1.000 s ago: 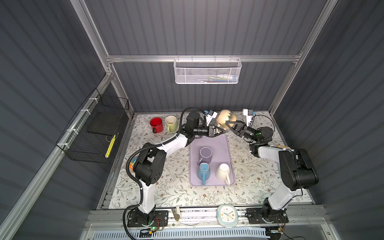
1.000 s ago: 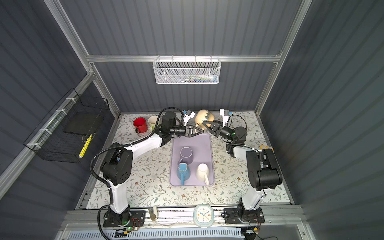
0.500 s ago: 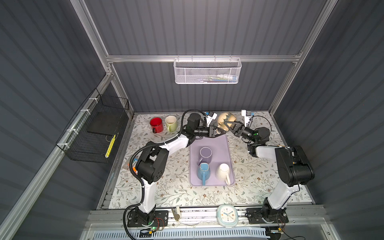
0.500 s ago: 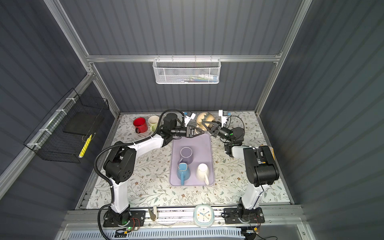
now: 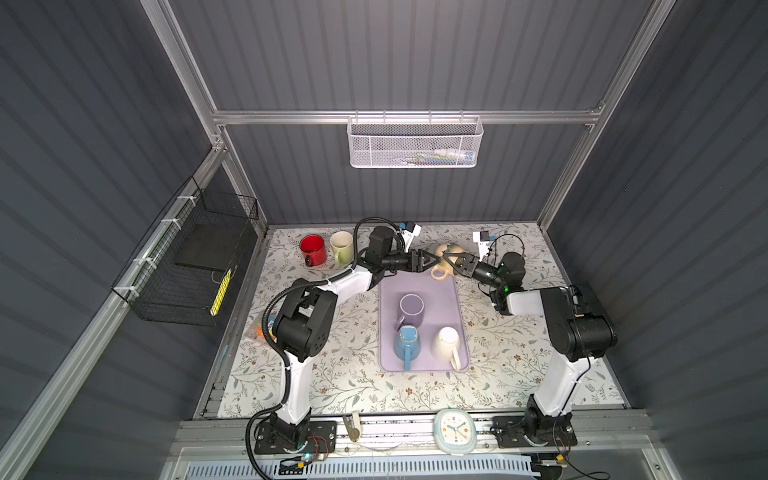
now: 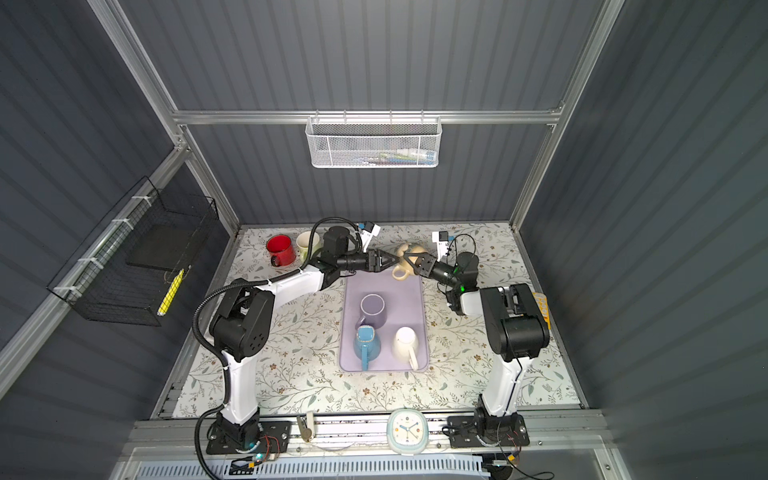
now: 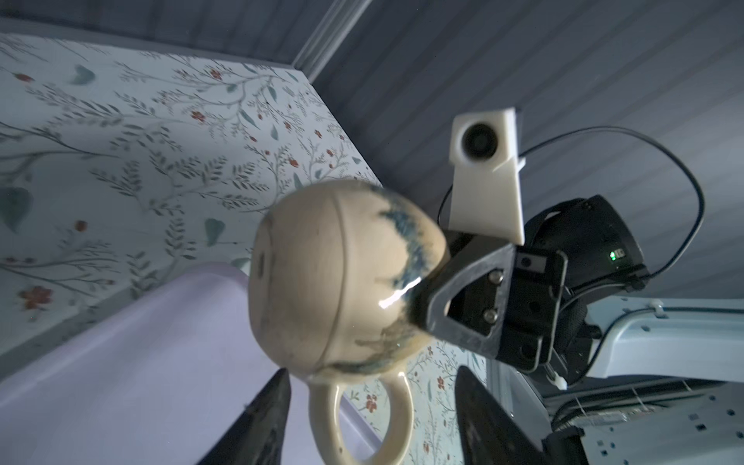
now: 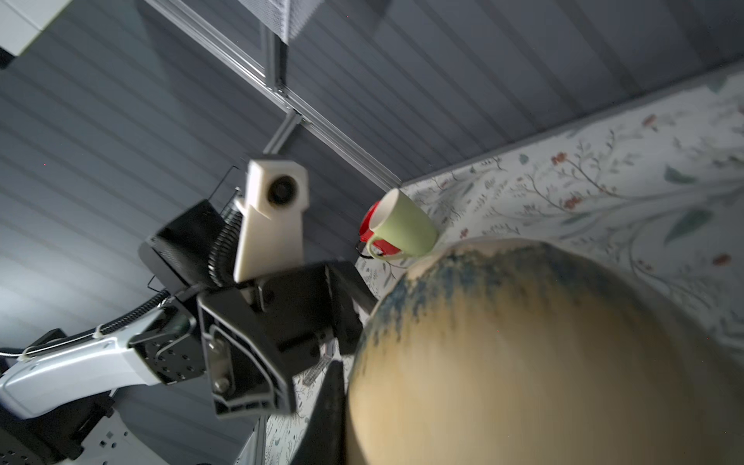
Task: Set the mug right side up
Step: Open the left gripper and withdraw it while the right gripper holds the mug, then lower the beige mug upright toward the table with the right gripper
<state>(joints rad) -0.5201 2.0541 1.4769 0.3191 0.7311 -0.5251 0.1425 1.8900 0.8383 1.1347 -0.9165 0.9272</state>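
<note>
The beige mug with blue glaze (image 5: pixel 446 252) is held on its side over the far end of the purple tray (image 5: pixel 451 305), between the two arms. The right pincer (image 5: pixel 453 262) is closed on the mug's rim; in the left wrist view one finger (image 7: pixel 463 298) lies against the outside of the mouth edge. The mug's flat base faces the left arm and its mouth faces the right arm. The handle hangs downward, clear of the tray. The left pincer (image 5: pixel 431 262) stands with its jaws apart and holds nothing. In the left wrist view its fingertips (image 7: pixel 273 398) sit either side of the handle without touching it. On the tray stand a purple mug (image 5: pixel 411 309), a blue mug (image 5: pixel 407 341) and a cream mug (image 5: pixel 446 343). A red mug (image 5: pixel 312 248) and a green mug (image 5: pixel 342 245) stand side by side on the floral desk (image 5: pixel 340 353), at its far left.
</note>
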